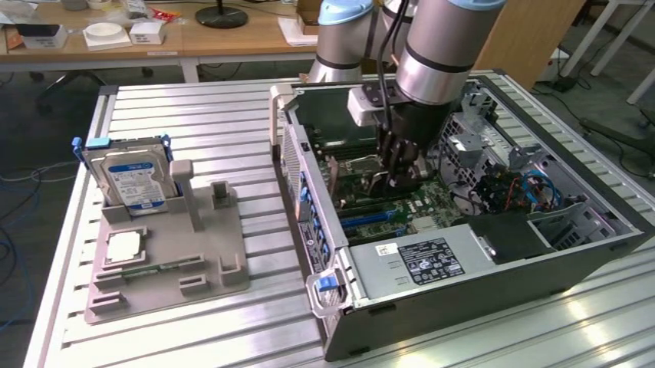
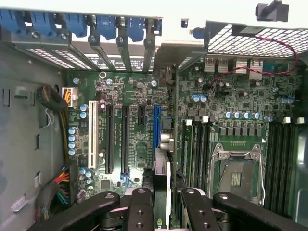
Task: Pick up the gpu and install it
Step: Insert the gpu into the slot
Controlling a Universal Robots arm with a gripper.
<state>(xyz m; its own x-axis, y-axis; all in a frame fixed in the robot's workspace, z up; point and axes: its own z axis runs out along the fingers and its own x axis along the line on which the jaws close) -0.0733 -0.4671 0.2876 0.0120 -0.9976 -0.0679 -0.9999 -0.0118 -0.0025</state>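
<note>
In the exterior view, the open computer case [image 1: 450,253] lies on the slatted table [image 1: 205,115], its motherboard [image 1: 404,203] exposed. The gripper [image 1: 397,178] reaches down inside, over the board. A grey holder tray [image 1: 169,257] at the exterior view's left holds an upright hard drive [image 1: 131,178], a processor chip [image 1: 123,247] and a memory stick [image 1: 153,270].

In the wrist view, the gripper [image 2: 161,204] is clamped on the gpu [image 2: 162,187], held edge-on above the blue expansion slot [image 2: 156,126], beside the empty processor socket [image 2: 237,171].
</note>
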